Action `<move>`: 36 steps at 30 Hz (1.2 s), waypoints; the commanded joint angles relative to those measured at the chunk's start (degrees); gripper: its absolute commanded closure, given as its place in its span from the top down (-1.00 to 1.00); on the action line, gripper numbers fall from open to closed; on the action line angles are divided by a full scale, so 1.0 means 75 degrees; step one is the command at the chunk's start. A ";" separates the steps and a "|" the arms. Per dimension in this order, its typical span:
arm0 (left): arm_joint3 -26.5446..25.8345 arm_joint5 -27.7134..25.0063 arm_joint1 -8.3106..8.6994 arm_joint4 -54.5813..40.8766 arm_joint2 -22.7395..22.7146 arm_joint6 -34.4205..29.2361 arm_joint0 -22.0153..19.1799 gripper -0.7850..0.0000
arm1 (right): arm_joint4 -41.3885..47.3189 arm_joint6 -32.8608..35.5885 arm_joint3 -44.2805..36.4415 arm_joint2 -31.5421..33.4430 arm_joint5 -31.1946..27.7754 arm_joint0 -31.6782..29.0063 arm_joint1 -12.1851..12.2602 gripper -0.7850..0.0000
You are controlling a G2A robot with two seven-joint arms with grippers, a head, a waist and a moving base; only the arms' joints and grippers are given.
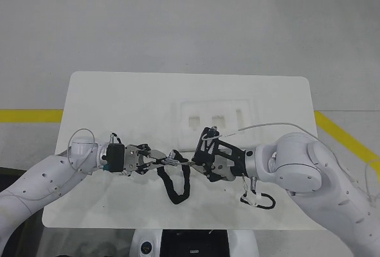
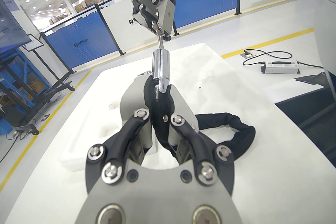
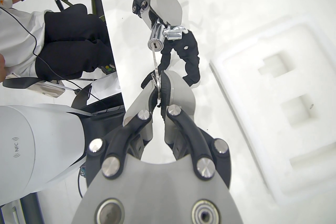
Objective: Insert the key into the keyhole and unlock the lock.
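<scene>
Here the left gripper [image 2: 157, 86] grasps the lock [image 2: 160, 64]; the right gripper [image 3: 158, 79] pinches the key [image 3: 155, 62], tip at the keyhole [image 3: 155, 46].

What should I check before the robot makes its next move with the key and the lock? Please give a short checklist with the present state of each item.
1. Right claw shut firmly on the key: ok.
2. Left claw shut on the lock: ok.
3. Key tip meets the keyhole: ok.
4. Key blade in line with the lock's chrome cylinder: looks ok.
5. Key pushed fully in: not ok, a long part of the blade shows outside.
6. The lock's black sleeve clear of the keyhole: ok.
</scene>
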 commanded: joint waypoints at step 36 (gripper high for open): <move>0.0000 0.0000 0.0000 0.0000 0.0000 0.0000 0.0000 -1.00 | -0.0005 0.0173 0.0071 -0.0040 0.0067 0.0033 -0.0001 -1.00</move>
